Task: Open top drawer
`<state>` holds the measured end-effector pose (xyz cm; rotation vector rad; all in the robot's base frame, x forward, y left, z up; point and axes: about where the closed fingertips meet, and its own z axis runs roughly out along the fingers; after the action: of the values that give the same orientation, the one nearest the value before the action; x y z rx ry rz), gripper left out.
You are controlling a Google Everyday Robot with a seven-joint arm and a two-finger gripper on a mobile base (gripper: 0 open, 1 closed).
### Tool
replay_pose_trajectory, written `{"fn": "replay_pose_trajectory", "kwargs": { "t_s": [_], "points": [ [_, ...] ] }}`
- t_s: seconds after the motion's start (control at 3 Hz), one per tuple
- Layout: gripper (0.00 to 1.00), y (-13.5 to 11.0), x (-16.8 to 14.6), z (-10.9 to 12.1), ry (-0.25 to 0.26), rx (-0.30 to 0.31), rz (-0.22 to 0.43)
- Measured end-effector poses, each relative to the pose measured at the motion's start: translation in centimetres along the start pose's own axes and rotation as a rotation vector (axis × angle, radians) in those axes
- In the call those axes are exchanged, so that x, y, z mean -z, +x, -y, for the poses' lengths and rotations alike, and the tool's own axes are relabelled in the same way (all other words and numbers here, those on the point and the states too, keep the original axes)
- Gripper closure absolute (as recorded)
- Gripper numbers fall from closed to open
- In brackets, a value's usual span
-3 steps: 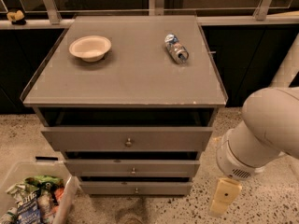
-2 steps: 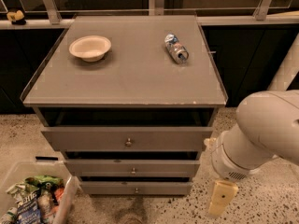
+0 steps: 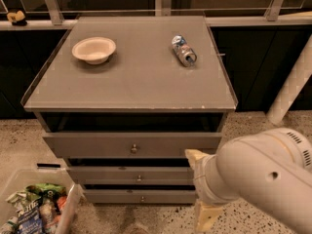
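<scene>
The top drawer (image 3: 97, 146) is the widest grey front of three, just under the cabinet's top, with a small round metal knob (image 3: 134, 148) at its centre. A dark gap runs above its front. My gripper (image 3: 199, 186) is at the lower right, in front of the right ends of the drawer fronts. It is open, with nothing between its fingers. One cream fingertip (image 3: 193, 155) sits level with the top drawer's right end, and the other (image 3: 204, 218) hangs low near the floor. The big white arm (image 3: 263, 179) hides the cabinet's lower right corner.
Two slimmer drawers (image 3: 112, 177) lie below the top one. On the cabinet top (image 3: 136, 77) stand a pale bowl (image 3: 94, 49) and a lying can (image 3: 184, 50). A clear bin (image 3: 39, 208) of snack packets sits on the floor at lower left. A white pole (image 3: 292, 82) leans at the right.
The arm has swung left and closer to the drawer fronts. A second cream fingertip now shows beside the top drawer's right end. The drawers have not moved.
</scene>
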<state>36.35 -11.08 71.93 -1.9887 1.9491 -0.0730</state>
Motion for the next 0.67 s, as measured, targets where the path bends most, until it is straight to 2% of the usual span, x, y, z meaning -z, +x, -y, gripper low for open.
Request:
{"fn": "replay_pose_trajectory", "kwargs": {
  "t_s": [0.33, 0.67],
  "points": [
    [0.00, -0.83, -0.27, 1.67, 0.071, 0.005, 0.026],
    [0.00, -0.83, -0.26, 1.69, 0.071, 0.005, 0.026]
  ]
}}
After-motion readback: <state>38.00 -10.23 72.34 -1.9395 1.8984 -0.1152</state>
